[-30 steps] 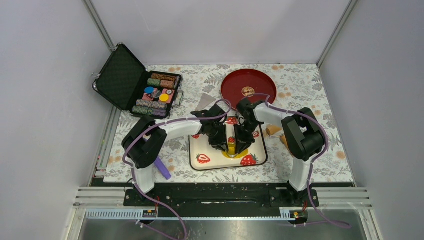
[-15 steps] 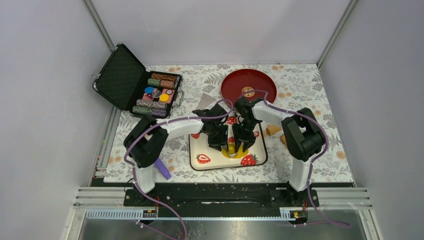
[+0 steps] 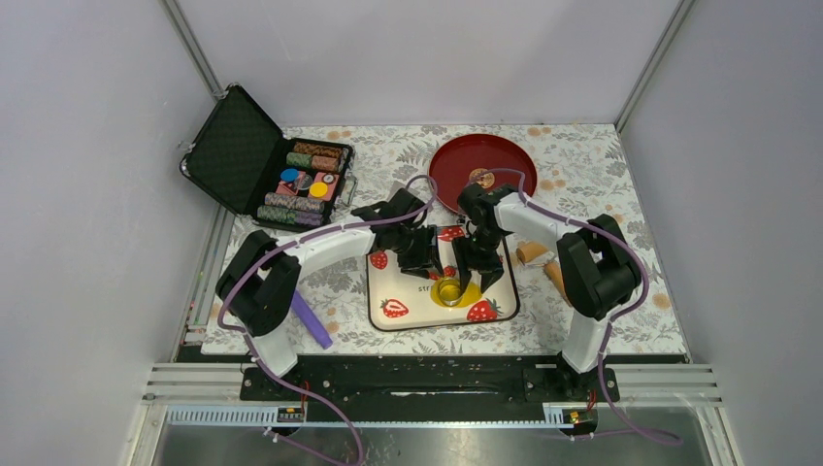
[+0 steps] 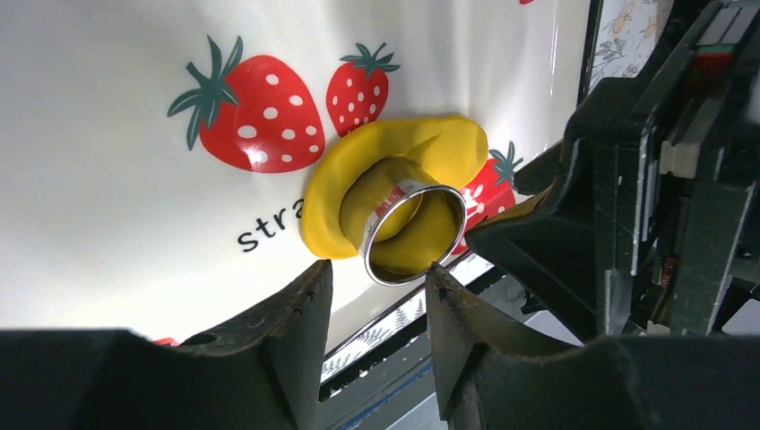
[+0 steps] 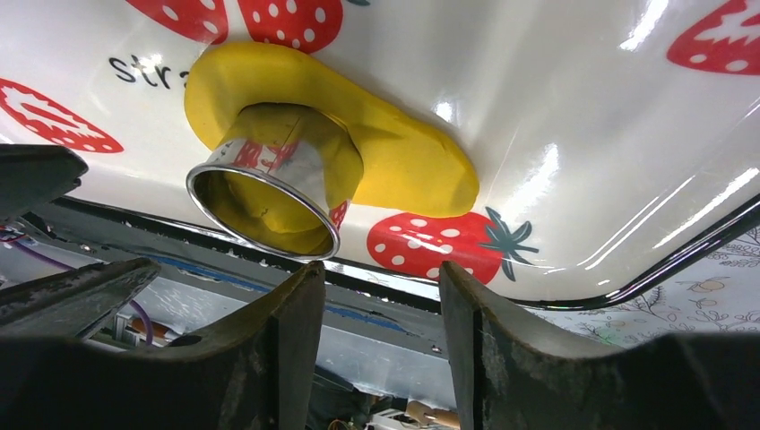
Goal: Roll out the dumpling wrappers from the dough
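Observation:
The yellow dough (image 4: pixel 333 193) lies flattened on the strawberry-print tray (image 3: pixel 403 291), near its front middle. A shiny metal ring cutter (image 3: pixel 448 289) stands pressed into it, and dough fills the ring's inside (image 5: pixel 269 210). No separate round wrapper shows. My left gripper (image 3: pixel 425 264) hovers just behind and left of the ring, open and empty; the left wrist view shows its gripper (image 4: pixel 376 279) just short of the ring (image 4: pixel 414 231). My right gripper (image 3: pixel 478 270) hovers just behind and right, open and empty; the right wrist view shows its gripper (image 5: pixel 376 273) beside the ring, above the dough (image 5: pixel 403 157).
A red plate (image 3: pixel 466 160) sits behind the tray. An open black case of poker chips (image 3: pixel 281 175) stands at the back left. A purple tool (image 3: pixel 312 322) lies left of the tray, wooden pieces (image 3: pixel 532 254) to its right, and a pale scraper (image 3: pixel 396 202) behind it.
Both grippers were closed in around the ring a second ago. They have let go and drawn back toward the far side of the tray, leaving the ring standing in the dough.

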